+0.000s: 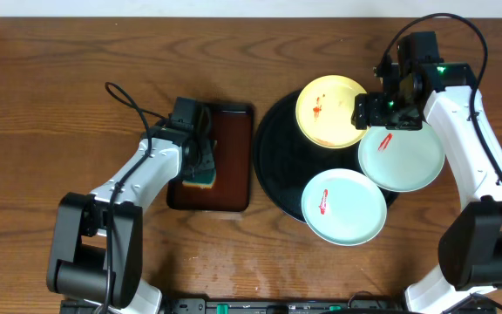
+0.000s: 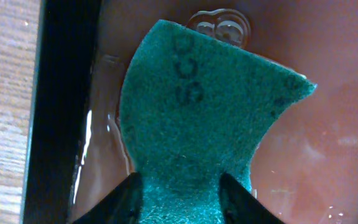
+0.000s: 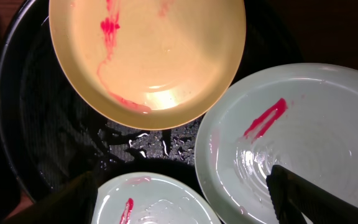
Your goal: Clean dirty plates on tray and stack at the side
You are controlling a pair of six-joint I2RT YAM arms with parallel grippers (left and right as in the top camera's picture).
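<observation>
The round black tray (image 1: 273,161) carries three plates, each with a red smear. The pale yellow plate (image 1: 329,112) lies at the back, one mint plate (image 1: 405,164) overhangs the right rim and another mint plate (image 1: 344,208) overhangs the front. My right gripper (image 1: 371,113) hovers open between the yellow plate (image 3: 148,56) and the right mint plate (image 3: 303,124), one finger (image 3: 303,196) over that plate. The other mint plate (image 3: 154,202) lies below the gap. My left gripper (image 2: 180,199) is closing on a green sponge (image 2: 197,112) over the brown tray.
The rectangular dark-brown tray (image 1: 232,131) sits left of the black tray, wet inside, with the sponge (image 1: 200,180) at its lower left. Water droplets lie on the black tray (image 3: 36,124). Bare wooden table (image 1: 50,105) surrounds both trays.
</observation>
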